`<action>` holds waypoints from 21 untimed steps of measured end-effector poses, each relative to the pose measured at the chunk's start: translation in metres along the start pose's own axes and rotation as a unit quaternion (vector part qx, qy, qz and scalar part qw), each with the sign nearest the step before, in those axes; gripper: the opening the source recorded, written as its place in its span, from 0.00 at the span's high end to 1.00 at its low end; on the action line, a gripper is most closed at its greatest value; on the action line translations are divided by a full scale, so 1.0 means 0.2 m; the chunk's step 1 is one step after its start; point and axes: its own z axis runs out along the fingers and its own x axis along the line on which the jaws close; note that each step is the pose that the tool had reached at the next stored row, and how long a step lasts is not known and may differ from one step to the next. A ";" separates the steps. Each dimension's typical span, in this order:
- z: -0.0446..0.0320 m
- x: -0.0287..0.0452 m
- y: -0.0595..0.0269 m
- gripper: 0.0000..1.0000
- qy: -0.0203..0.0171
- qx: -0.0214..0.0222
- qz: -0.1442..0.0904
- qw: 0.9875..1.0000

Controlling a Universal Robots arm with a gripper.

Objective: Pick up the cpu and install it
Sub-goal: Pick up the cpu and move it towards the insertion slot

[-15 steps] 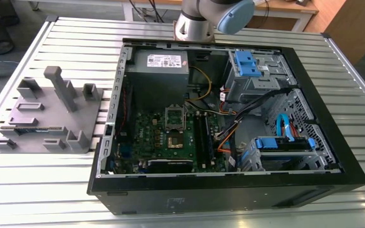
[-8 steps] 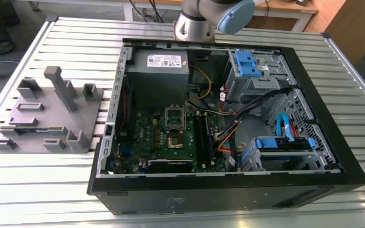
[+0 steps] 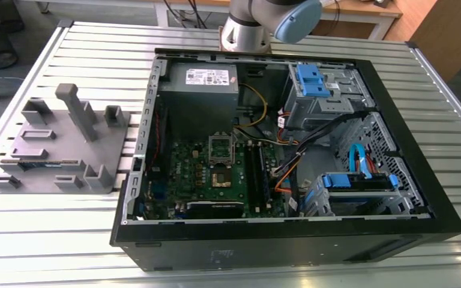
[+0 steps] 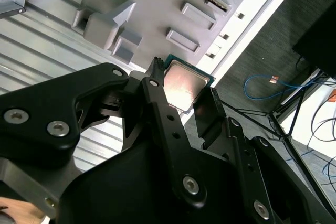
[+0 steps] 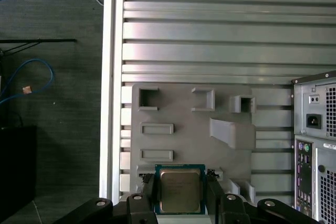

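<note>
cpu (image 5: 180, 190) — silvery metal top, faintly glossy, holder (image 5: 184, 114) — matt grey plastic

Nothing here can be read.
A white label (image 3: 204, 77) sits on the power supply (image 3: 170, 89) inside the computer case (image 3: 295, 246), and in the first wrist view the cpu (image 5: 180, 191) bears faint markings. Both are too small to make out.
</note>
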 end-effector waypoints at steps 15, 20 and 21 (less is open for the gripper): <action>0.000 -0.022 0.000 0.53 0.000 0.000 0.000 1.000; 0.001 -0.031 0.000 0.53 0.000 0.000 0.000 1.000; 0.001 -0.033 0.000 0.53 0.000 0.000 0.000 1.000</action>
